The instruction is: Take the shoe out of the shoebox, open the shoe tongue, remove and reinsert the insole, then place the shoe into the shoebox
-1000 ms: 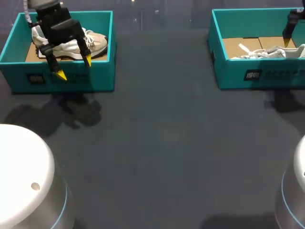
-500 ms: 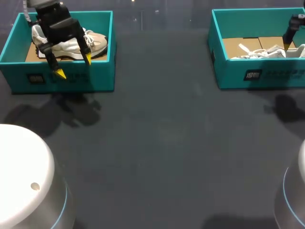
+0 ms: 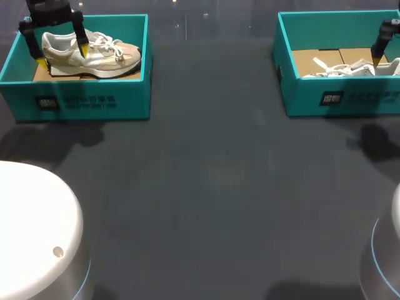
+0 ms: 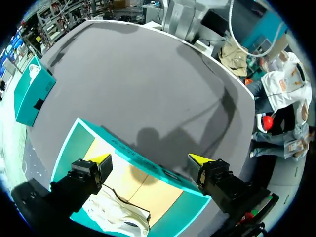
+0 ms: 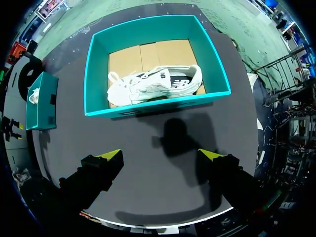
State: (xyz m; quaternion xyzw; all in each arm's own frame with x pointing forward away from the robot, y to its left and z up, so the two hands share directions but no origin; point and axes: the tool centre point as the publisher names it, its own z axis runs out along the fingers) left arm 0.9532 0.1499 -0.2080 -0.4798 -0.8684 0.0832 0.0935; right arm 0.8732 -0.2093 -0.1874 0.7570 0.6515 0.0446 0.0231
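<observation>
A beige and white shoe [image 3: 103, 56] stands upright in the teal shoebox [image 3: 81, 100] at the far left. My left gripper [image 3: 62, 55] hangs open above the shoe's heel end, holding nothing. In the left wrist view the left gripper [image 4: 150, 159] is spread wide above the box wall [image 4: 66, 145], with the shoe [image 4: 116, 215] under it. A second teal shoebox [image 3: 350, 97] at the far right holds a white shoe [image 3: 350, 67]. My right gripper [image 5: 160, 155] stands open high over the table, well short of that box [image 5: 148, 106] and its shoe [image 5: 153, 85].
Dark grey table [image 3: 212, 187] stretches between the two boxes. The boxes' cardboard floors show beside the shoes. White round arm bases sit at the near left [image 3: 31, 237] and near right corners.
My left gripper has moved back and to the left, from over the box's front wall to above the shoe's heel, uncovering the shoe. The right arm has barely shifted.
</observation>
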